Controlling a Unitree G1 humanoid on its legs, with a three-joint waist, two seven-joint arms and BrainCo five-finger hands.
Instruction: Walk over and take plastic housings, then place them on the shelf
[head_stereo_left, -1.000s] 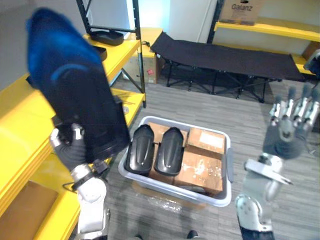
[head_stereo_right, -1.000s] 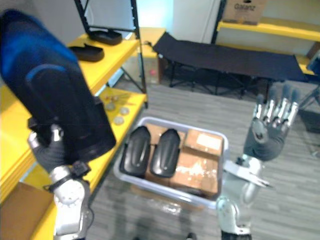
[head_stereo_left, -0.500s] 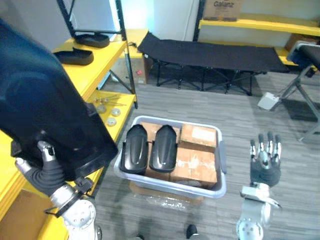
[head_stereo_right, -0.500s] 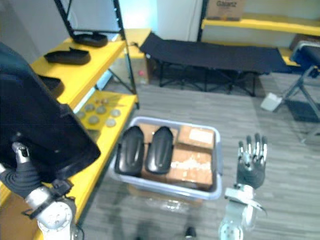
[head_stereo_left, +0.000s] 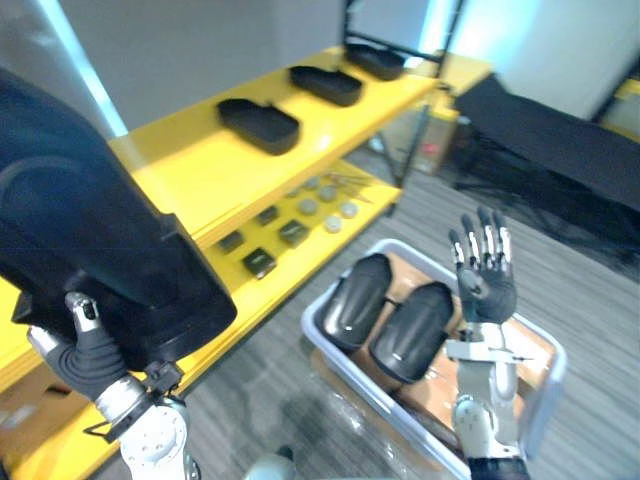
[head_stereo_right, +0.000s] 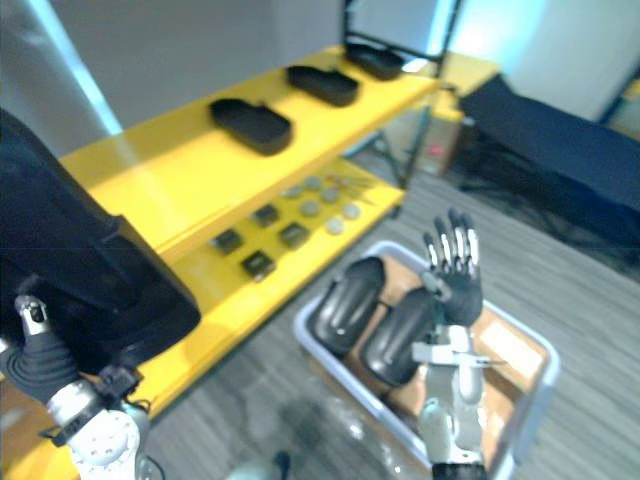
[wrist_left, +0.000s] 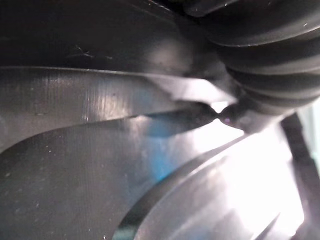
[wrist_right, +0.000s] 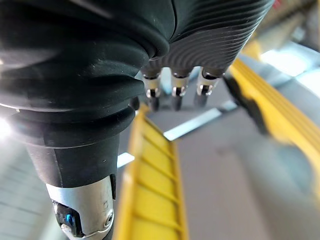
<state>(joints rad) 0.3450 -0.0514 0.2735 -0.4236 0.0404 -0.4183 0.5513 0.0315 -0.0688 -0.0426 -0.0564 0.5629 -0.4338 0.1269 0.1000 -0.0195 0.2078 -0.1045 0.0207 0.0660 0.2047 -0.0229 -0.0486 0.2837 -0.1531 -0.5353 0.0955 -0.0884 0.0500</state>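
Housing, left eye view: large black plastic housing (head_stereo_left: 95, 240) looms at lower left, directly above the left hand (head_stereo_left: 88, 352).
Left hand: thumb hooked over the housing's lower rim; fingers hidden behind it.
Housing surface: smooth, glossy, domed shell with a raised arc.
Bin: pale grey plastic bin (head_stereo_left: 547, 385) holds two smaller black oval housings (head_stereo_left: 355, 312) side by side on brown cardboard boxes (head_stereo_left: 440, 388).
Right hand, right eye view: right hand (head_stereo_right: 455, 290) raised over the bin, fingers straight and spread, empty.
Shelf: yellow metal shelf (head_stereo_right: 170, 170) carries shallow black housings (head_stereo_right: 250, 125).
Left wrist view: scuffed dark shell right against the hand.
Right wrist view: fingers straight.
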